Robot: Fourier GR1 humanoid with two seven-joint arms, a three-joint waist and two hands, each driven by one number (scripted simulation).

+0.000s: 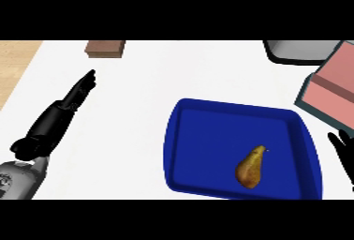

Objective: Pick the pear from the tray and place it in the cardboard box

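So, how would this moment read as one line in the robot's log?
pear: lying in blue tray | left hand: open, over counter | right hand: open, beside tray

Text: none can be read anywhere in the head view.
Labels and brands: none can be read on the tray (pixel 173 154) or the pear (pixel 250 168).
Numbers and signs: none can be read on the worktop (pixel 138 93).

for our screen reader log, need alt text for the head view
A pear lies untouched in a blue tray on a white counter. The left hand rests open at the left; the right hand shows at the right edge.
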